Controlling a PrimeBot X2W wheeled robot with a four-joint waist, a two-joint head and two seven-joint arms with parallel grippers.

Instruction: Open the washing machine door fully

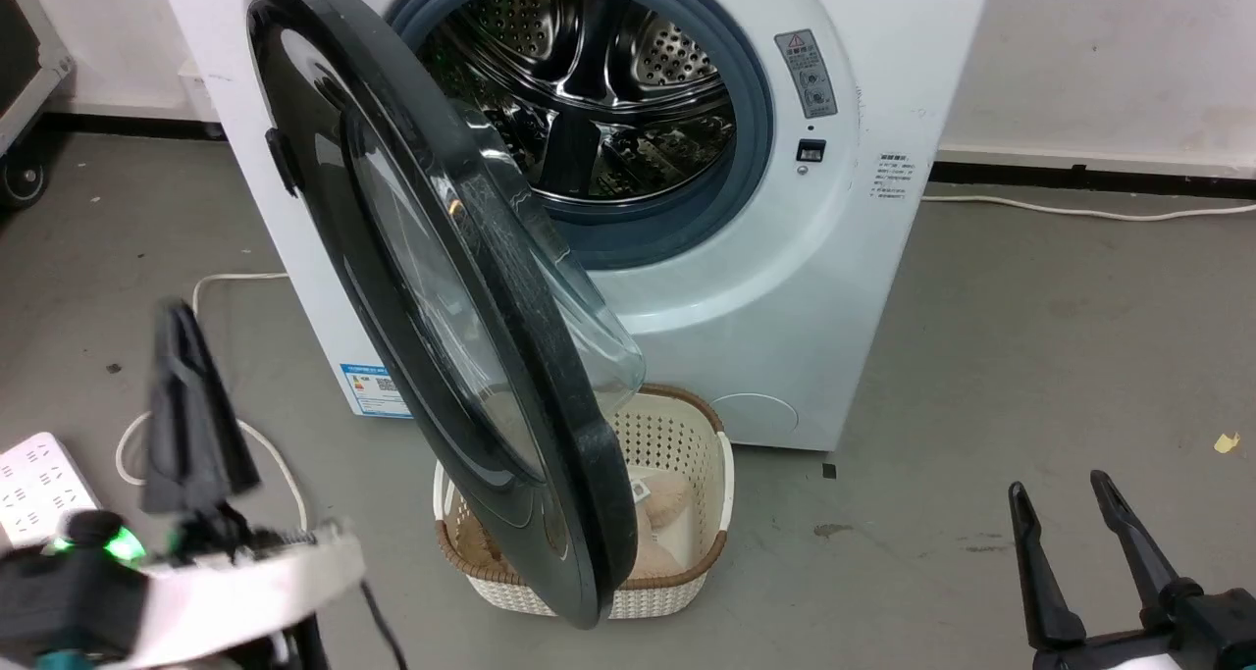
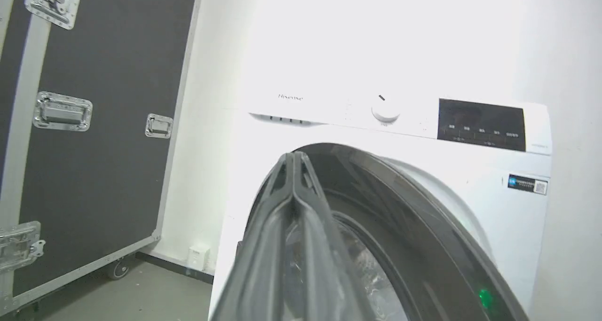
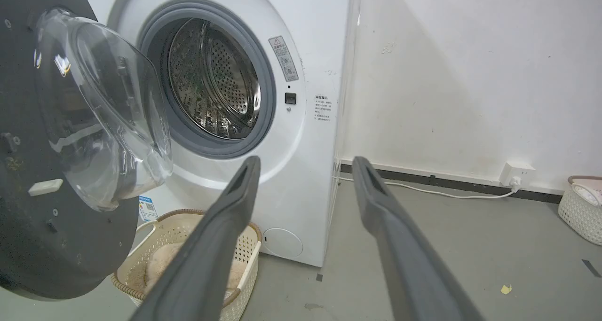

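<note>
The washing machine (image 1: 785, 287) is a white front-loader with a grey gasket and a bare steel drum (image 1: 589, 91). Its door (image 1: 324, 130), black-rimmed with a bulging glass bowl (image 3: 103, 119), is hinged on the left and stands swung out towards me, edge-on in the head view. My left gripper (image 1: 180, 309) is at the lower left, shut on nothing, left of the door (image 2: 423, 208) and apart from it. In its wrist view the left gripper (image 2: 292, 154) points at the door's rim. My right gripper (image 1: 1058, 484) is open and empty at the lower right, far from the door (image 3: 56, 246).
A cream perforated basket (image 1: 677, 435) holding pale items sits on the floor under the door's lower edge. A white power strip (image 1: 34, 484) and cable lie at the left. A black flight case (image 2: 94, 123) stands left of the machine. Another basket (image 3: 583, 208) is by the right wall.
</note>
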